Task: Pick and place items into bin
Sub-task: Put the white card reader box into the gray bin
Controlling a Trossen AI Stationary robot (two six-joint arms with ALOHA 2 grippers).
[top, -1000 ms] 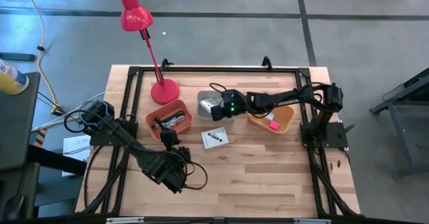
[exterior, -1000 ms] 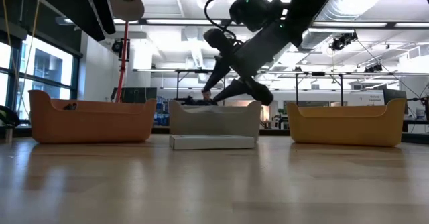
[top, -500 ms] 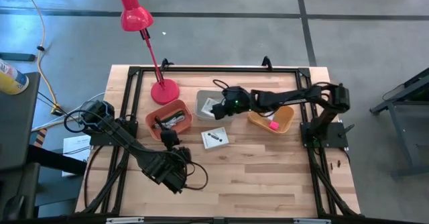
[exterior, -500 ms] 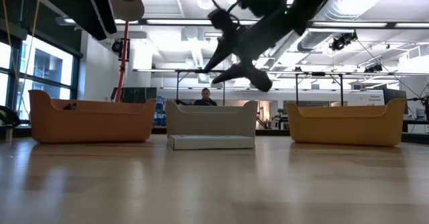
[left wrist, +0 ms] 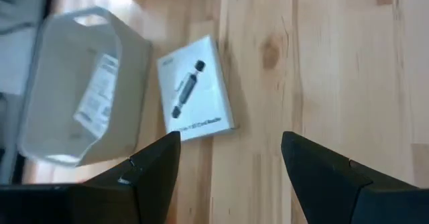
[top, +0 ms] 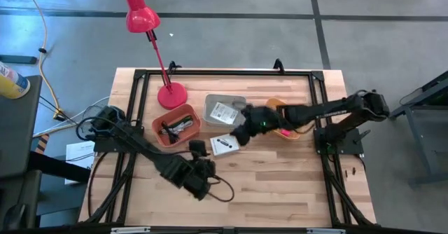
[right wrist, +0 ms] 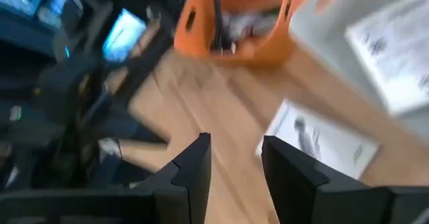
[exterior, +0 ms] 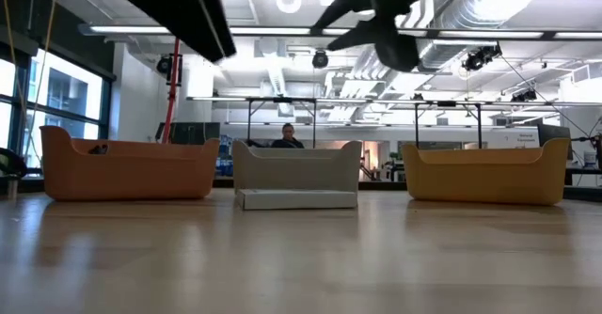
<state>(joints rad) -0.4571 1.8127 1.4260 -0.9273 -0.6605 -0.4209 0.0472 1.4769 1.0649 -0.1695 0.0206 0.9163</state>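
From above I see one white packet (top: 225, 112) inside the grey bin (top: 210, 102) and the other packet (top: 222, 145) on the table, just beside the right gripper (top: 240, 134). My left wrist camera shows the left gripper (left wrist: 231, 158) spread wide, empty. On the right wrist camera, its fingers (right wrist: 193, 163) stand partly apart, holding nothing.

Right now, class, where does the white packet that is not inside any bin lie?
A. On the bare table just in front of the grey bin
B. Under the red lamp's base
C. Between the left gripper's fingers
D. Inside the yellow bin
A: the high view shows the white packet flat on the wood just in front of the grey bin, touching neither gripper.
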